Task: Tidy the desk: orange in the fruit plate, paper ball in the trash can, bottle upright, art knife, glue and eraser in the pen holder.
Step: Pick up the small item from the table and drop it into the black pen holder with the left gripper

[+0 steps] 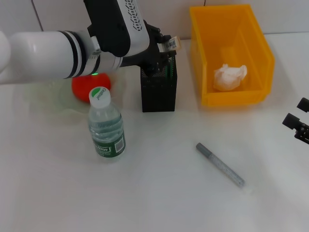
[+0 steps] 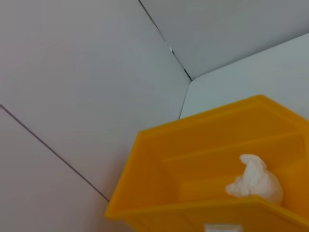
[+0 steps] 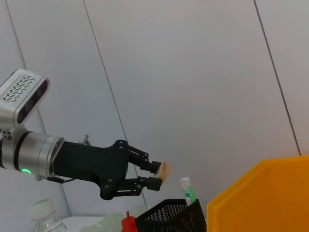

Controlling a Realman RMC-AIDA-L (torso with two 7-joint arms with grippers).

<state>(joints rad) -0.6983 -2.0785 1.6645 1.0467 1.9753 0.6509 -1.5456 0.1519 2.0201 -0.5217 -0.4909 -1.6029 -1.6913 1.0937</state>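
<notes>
left tool in the upper middle of the head frame, just above the black metal-mesh square pen holder, fingers clamped on the tiny tan-orange eraser with a white barcode label. same pinch seen from the side in the right wrist frame, lower centre: eraser nipped at the fingertips, above the pen holder rim, slightly off to one side of the opening. judged light, stiff and a little rubbery, so unlikely to slip; held by its short end, enough for a straight drop, though so small a block could catch on the mesh rim or on what already stands inside. a green-and-white stick pokes up from the holder, identity not clear.

right tool parked at the right edge of the head frame, cut off, fingers impossible to judge.

clear plastic water bottle with green label and white cap upright on the white worktop, left of centre. red-orange round fruit mostly hidden behind the left arm; pale-green glass fruit plate barely legible beneath it. crumpled white paper ball inside the bright yellow-orange rectangular trash can, upper right. a grey pen-like stick lies lower right of centre, perhaps the art knife, too small to confirm. glue not made out.
</notes>
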